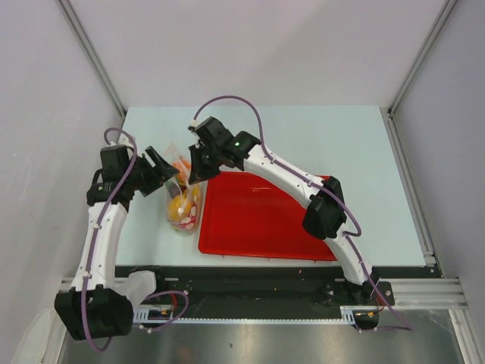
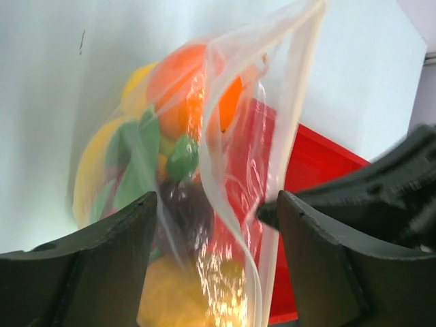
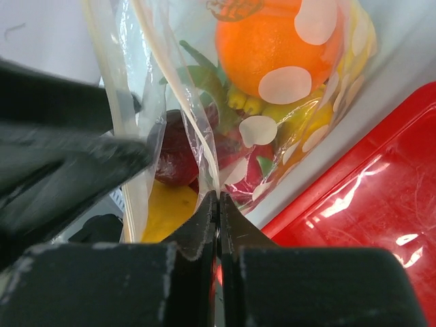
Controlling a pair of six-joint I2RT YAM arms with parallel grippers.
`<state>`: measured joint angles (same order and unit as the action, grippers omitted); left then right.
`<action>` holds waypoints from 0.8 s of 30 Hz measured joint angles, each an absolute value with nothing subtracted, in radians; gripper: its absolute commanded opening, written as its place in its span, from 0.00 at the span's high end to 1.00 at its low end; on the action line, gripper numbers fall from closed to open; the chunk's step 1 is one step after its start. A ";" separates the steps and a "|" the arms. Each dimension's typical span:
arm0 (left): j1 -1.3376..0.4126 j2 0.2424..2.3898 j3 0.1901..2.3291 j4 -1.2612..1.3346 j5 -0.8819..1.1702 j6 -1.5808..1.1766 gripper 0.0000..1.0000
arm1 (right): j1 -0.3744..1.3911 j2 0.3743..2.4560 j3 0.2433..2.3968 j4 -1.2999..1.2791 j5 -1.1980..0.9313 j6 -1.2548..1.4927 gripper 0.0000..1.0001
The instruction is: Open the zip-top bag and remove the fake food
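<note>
Surface (image 1: 318,136): pale mint, carrying everything; both arms reach in from the near edge towards its left half.
Red tray (image 1: 258,220): rectangular, lying flat on the near middle of the surface, with its left edge just beside the bag.
Zip-top bag (image 1: 180,221): clear crinkly plastic with white dots. It stands on the surface to the left of the tray, lifted at its top between the two claws, with the mouth parted. The fruit sits low inside.
Left claw (image 1: 163,171): spread wide at the bag's top left. In its wrist view one loose wall of the bag (image 2: 272,102) runs through the gap between the fingers (image 2: 116,259) — not pinched.
Right claw (image 1: 195,171): pressed together at the bag's top right. In its wrist view the fingertips (image 3: 204,225) meet on a thin fold of the bag's wall (image 3: 170,82) and pinch it.
Fake food (image 1: 186,205): all inside the bag, bunched together.
Orange (image 3: 262,44): the plainest piece, lying against the dotted wall.
Dark round fruit (image 3: 178,153): just beside yellow pieces and green leaf parts — the rest is too crowded to tell apart.
</note>
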<state>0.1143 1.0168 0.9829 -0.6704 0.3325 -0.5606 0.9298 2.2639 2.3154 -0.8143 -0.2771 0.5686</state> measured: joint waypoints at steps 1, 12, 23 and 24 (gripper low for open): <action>0.105 1.037 0.986 -0.661 0.325 -0.560 0.47 | 0.931 2.262 2.314 -0.814 -0.277 0.569 0.97; 0.098 1.119 1.122 -0.709 0.284 -0.487 1.00 | 0.934 2.201 2.274 -0.824 -0.259 0.500 0.80; 0.098 0.890 1.011 -0.699 0.426 -0.516 1.00 | 0.932 2.189 2.284 -0.911 -0.272 0.435 0.55; 0.097 0.868 0.981 -0.682 0.437 -0.530 1.00 | 0.936 2.180 2.284 -0.918 -0.277 0.443 0.52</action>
